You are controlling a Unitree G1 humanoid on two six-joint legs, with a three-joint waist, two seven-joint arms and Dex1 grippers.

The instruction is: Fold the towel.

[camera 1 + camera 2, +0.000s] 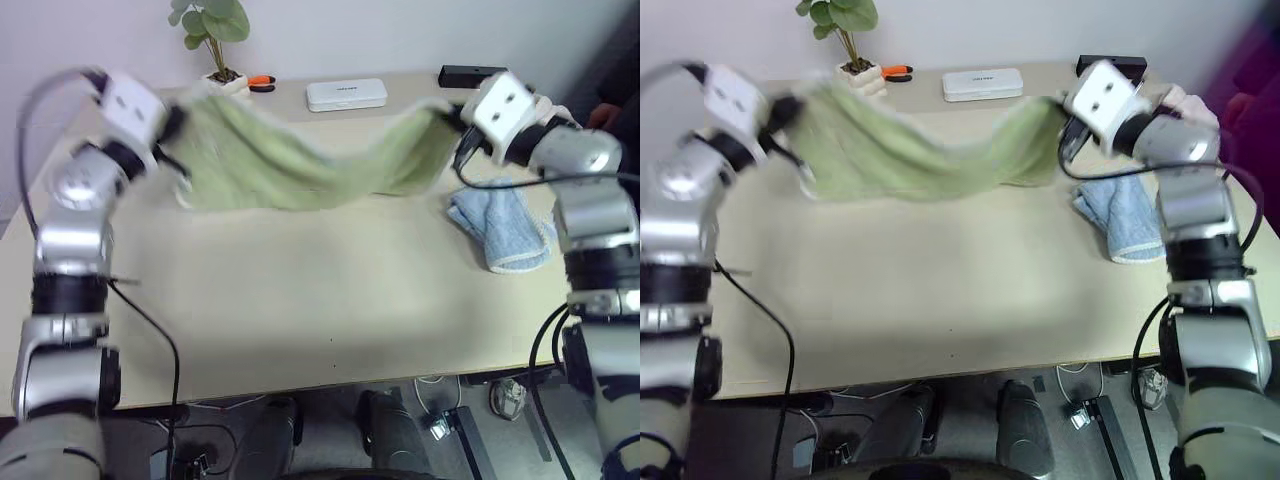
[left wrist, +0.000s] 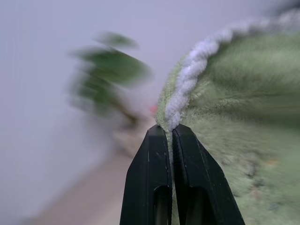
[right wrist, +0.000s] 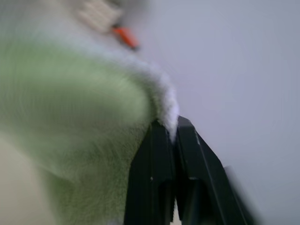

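Above table [image 1: 300, 300] | fluffy green terry towel [image 1: 290, 165] sags; left hand [image 2: 169, 133], right hand [image 3: 174, 129] pinch white-corded corners

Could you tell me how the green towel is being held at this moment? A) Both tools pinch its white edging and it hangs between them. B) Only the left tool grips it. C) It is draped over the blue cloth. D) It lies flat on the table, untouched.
A: the left tool and the right tool are each shut on the white edging, and the towel sags between them above the table.
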